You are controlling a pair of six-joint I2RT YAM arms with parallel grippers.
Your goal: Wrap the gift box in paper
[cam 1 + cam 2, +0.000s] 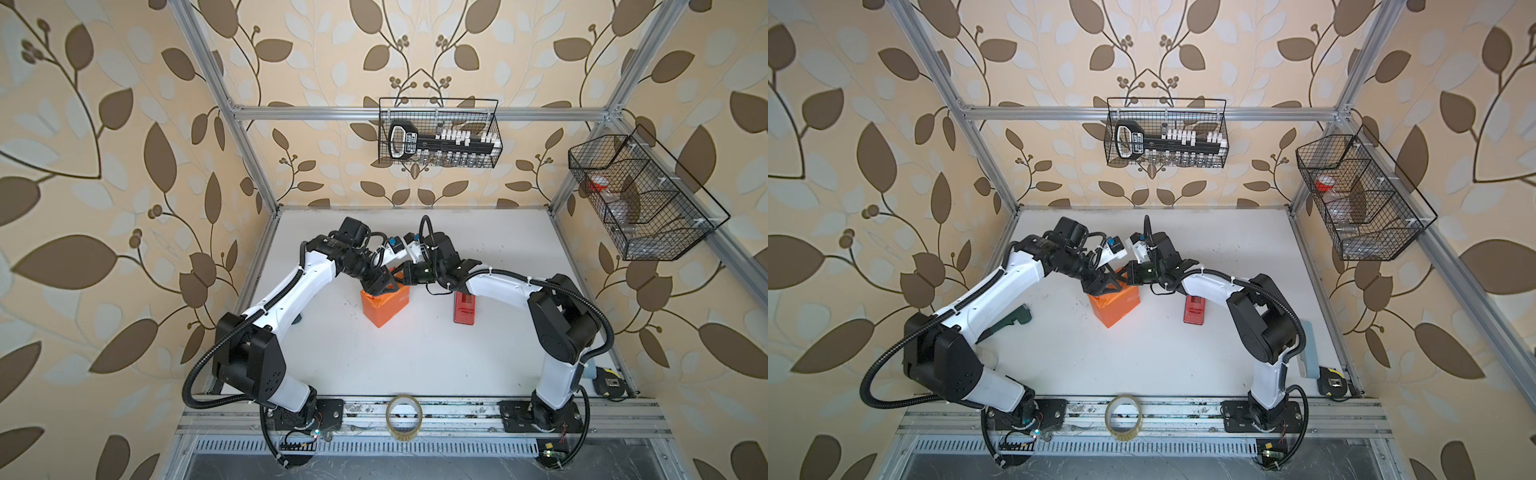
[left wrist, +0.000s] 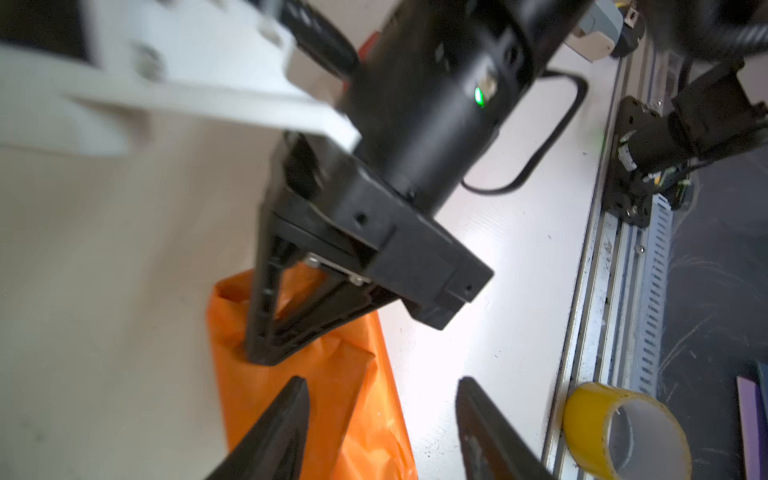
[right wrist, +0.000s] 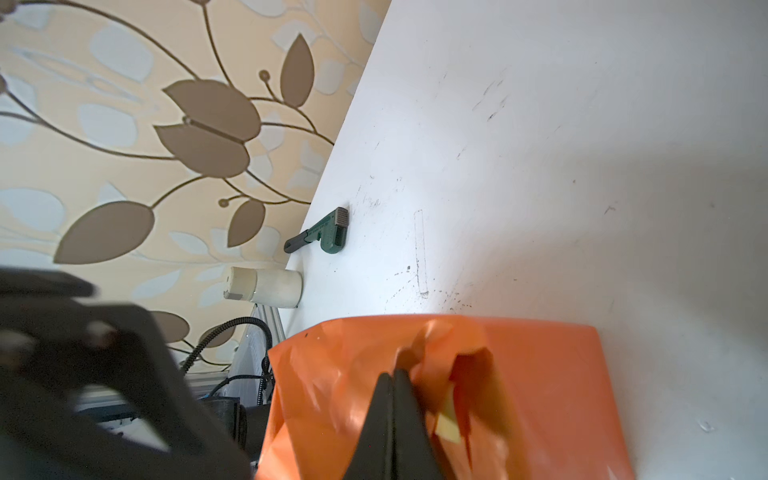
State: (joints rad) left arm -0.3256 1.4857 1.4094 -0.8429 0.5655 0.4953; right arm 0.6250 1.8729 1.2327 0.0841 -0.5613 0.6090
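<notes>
The right claw [image 3: 392,376] is closed, with its two fingers flat together. The tips press on a folded flap of the paper [image 3: 540,374] at the far end of the parcel [image 1: 384,309]. I cannot tell whether any paper is caught between them.

The left claw [image 2: 382,386] is open and holds nothing. It hangs just beside the right one, with one finger [image 2: 286,419] over the orange and the other over the bare table [image 2: 498,291].

The box itself does not show, because the paper covers it fully. In both top views the parcel sits mid-table, under both claws, and it seems to stretch from them toward the near edge.

The right arm is the one touching the fold, so I think the left claw is free for the next fold or for tape. The red dispenser [image 1: 464,307] lies nearer the right arm.
</notes>
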